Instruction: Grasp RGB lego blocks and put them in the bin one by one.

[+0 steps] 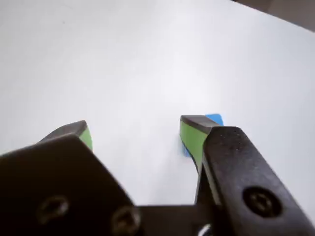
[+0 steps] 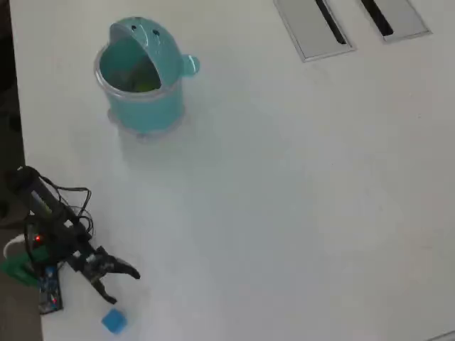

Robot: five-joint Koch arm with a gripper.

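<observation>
The light blue cube (image 2: 114, 320) lies on the white table near its front edge in the overhead view. My gripper (image 2: 122, 286) is open and empty just above it in that view, apart from it. In the wrist view the gripper (image 1: 135, 129) stands open with bare table between its green-padded fingers. The blue cube (image 1: 215, 118) peeks out behind the right finger (image 1: 193, 135), outside the gap. The teal bin (image 2: 142, 106) stands far off at the upper left. A yellow-green patch (image 2: 146, 87) shows inside it. The red cube is out of view.
Two flat grey plates with black slots (image 2: 313, 28) lie at the table's far right edge. The arm's base and cables (image 2: 46, 227) sit at the left edge. The white table (image 2: 284, 199) stretches out to the right.
</observation>
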